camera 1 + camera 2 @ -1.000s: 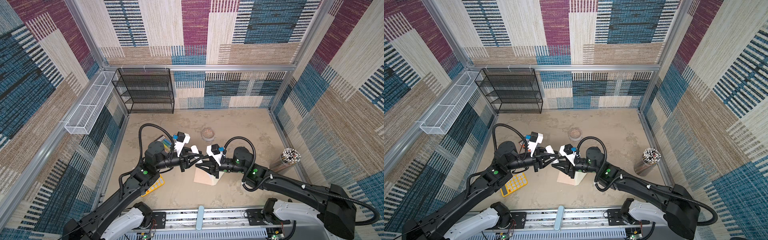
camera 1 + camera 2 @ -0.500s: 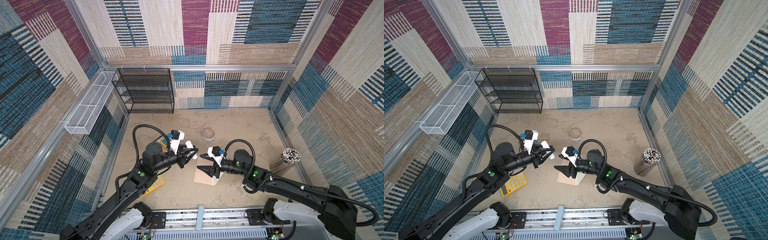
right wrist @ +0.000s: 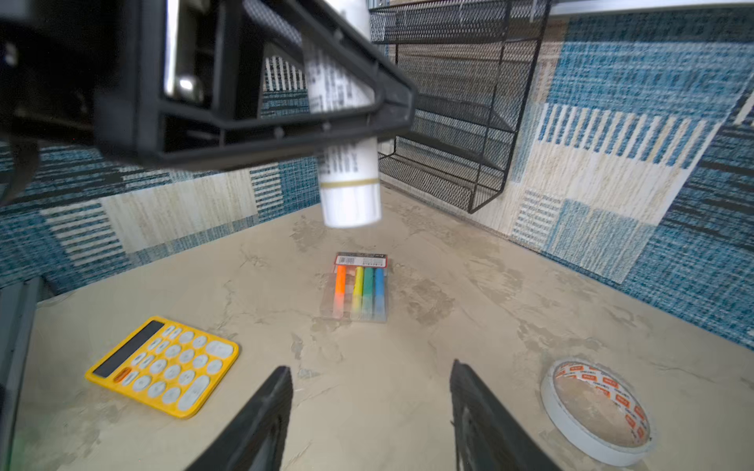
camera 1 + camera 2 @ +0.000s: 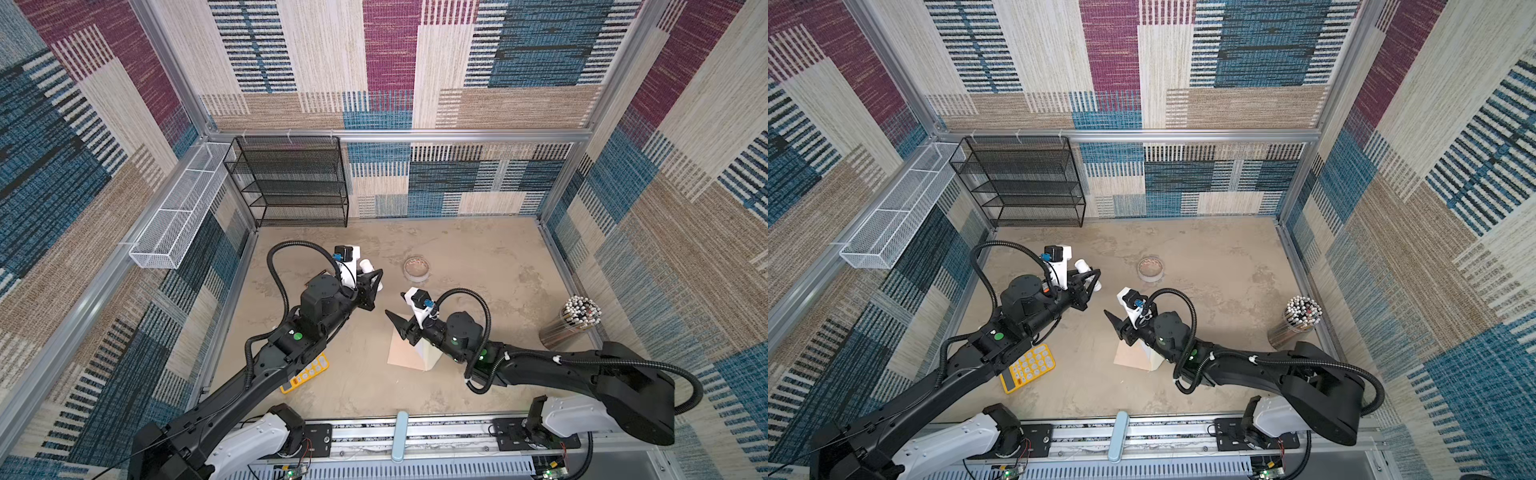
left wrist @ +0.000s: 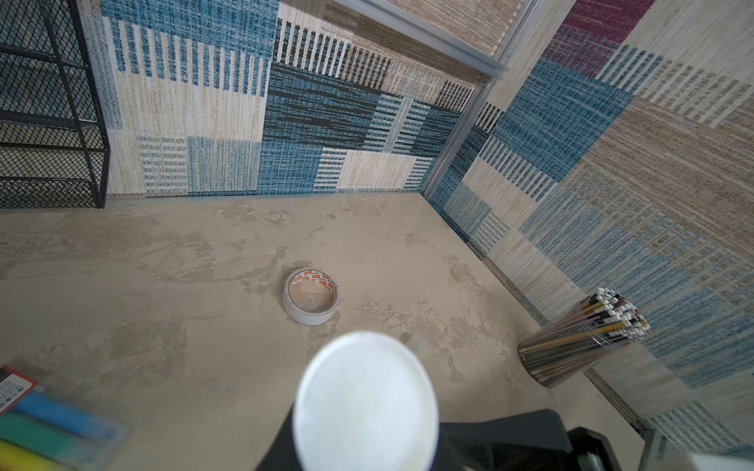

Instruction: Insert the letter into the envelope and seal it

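The peach envelope (image 4: 404, 353) lies flat on the table in both top views (image 4: 1130, 356), with its cream flap (image 4: 429, 357) partly under my right arm. The letter is hidden or out of view. My right gripper (image 4: 395, 305) hovers above the envelope's far end, open and empty; in the right wrist view its two black fingers stand wide apart (image 3: 369, 366). My left gripper (image 4: 373, 281) is up and to the left of the envelope, shut on a white printed tube (image 3: 349, 191). The tube's round end (image 5: 365, 403) shows at the bottom centre of the left wrist view.
A tape roll (image 4: 417, 267) sits behind the grippers. A yellow calculator (image 4: 1027, 368) lies under my left arm, and a pack of coloured markers (image 3: 359, 287) beyond it. A cup of pencils (image 4: 571, 324) stands at the right wall, a black mesh shelf (image 4: 291, 183) at the back left.
The two grippers were together over the envelope. They have drawn apart: the left one has gone back and left with the tube, and the right one has opened and pulled back.
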